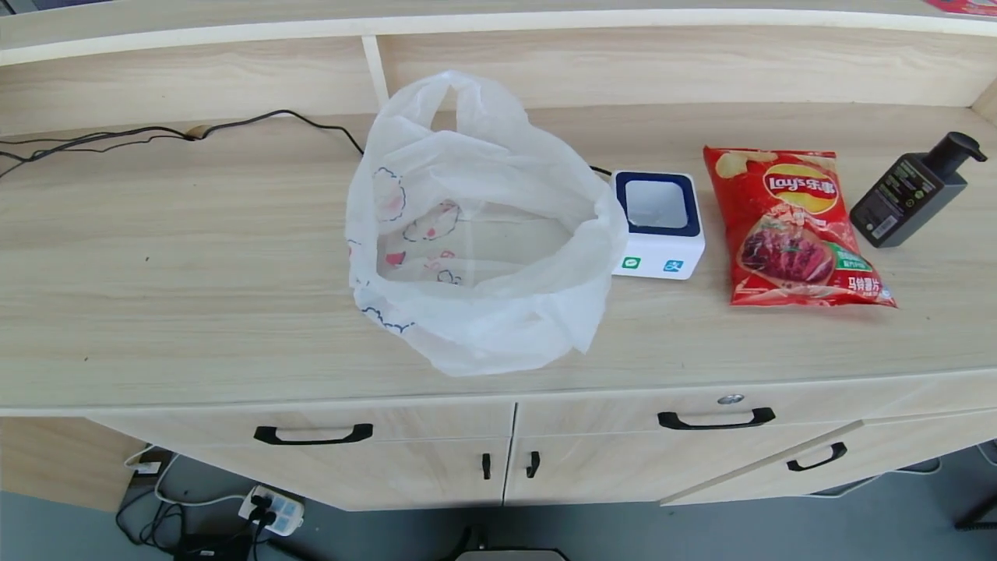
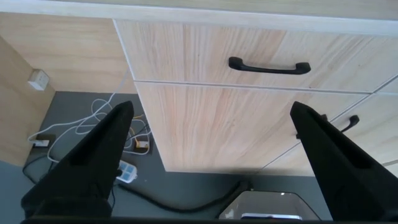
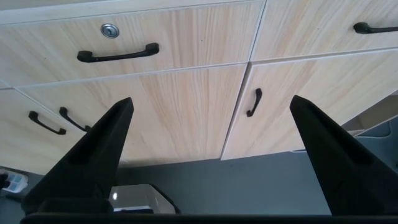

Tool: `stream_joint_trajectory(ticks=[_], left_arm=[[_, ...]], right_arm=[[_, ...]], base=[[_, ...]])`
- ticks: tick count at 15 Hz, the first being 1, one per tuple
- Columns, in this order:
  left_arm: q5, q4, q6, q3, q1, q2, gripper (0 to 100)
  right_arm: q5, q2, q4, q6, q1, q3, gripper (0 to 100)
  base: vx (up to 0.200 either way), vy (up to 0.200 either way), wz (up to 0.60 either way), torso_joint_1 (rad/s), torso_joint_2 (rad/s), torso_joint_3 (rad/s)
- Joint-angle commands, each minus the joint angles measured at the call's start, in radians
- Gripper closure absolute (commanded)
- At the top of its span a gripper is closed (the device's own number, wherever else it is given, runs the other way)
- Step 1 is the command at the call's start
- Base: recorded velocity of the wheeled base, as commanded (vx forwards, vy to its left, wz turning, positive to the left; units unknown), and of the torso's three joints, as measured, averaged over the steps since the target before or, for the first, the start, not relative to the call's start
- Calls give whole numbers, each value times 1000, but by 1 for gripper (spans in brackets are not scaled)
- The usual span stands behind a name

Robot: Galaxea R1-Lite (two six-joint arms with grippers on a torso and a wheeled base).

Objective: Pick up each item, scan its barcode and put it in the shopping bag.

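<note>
Head view, tabletop (image 1: pixel 195 273) layout, from the robot's left to its right:
- White plastic shopping bag (image 1: pixel 483 327), about centre, mouth open and handles up at the far side.
- Small white scanner (image 1: pixel 658 226) with a dark-framed window on top, just beside the bag. The bag's rim appears to press against the scanner's side.
- Red chip bag (image 1: pixel 798 226), lying flat and printed face up, near the scanner but apart from it.
- Black pump bottle (image 1: pixel 911 199), by the chip bag's far right corner, not touching it. We cannot tell whether it stands or lies.

A black cable (image 1: pixel 156 132) runs along the back of the tabletop on the left.

Left jaws: wide open, holding nothing, low in front of the cabinet, facing a drawer with a black handle (image 2: pixel 268 65).

Right jaws: likewise wide open and holding nothing, facing a drawer front with a keyhole (image 3: pixel 110 30) and the door fronts below.
</note>
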Motion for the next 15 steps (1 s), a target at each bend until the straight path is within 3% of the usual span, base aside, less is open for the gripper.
stream_joint_trajectory(ticks=[1,6,7,12,15], left_arm=[[-1,-1,2,0,0,2,0],[-1,-1,2,0,0,2,0],[-1,-1,3,0,0,2,0],[-1,-1,3,0,0,2,0],[-1,-1,6,0,0,2,0]], right_arm=[[0,1,0,1,0,0,0],[8,1,-5,-7,0,2,0],[48,9,-17,-19,0,-31,0],[146,586,0,-6,9,-524,0],[150,868,-72,-10,48,-712,0]], base=[[0,0,0,0,0,0],[0,0,0,0,0,0],[0,0,0,0,0,0],[0,0,0,0,0,0],[0,0,0,0,0,0]])
